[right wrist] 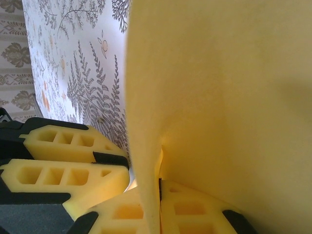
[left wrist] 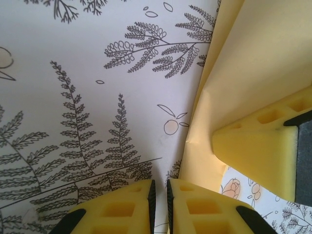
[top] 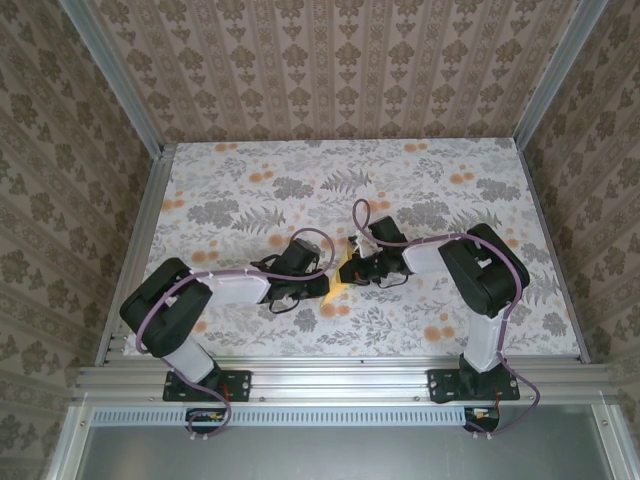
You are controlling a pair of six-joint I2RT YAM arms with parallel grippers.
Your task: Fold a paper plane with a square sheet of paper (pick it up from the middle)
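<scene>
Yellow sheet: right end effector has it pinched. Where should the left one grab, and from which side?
Take the square sheet of paper by its free edge nearest the left end effector, coming in from that side with one jaw on each face. The right end effector pinches it raised and edge-on to the left arm, so probably only that edge fits between the jaws.

counter (top: 250, 190) middle: sheet of paper (right wrist: 219, 97) | left gripper (left wrist: 161, 195) just left of it | right gripper (right wrist: 158, 195) at its right
</scene>
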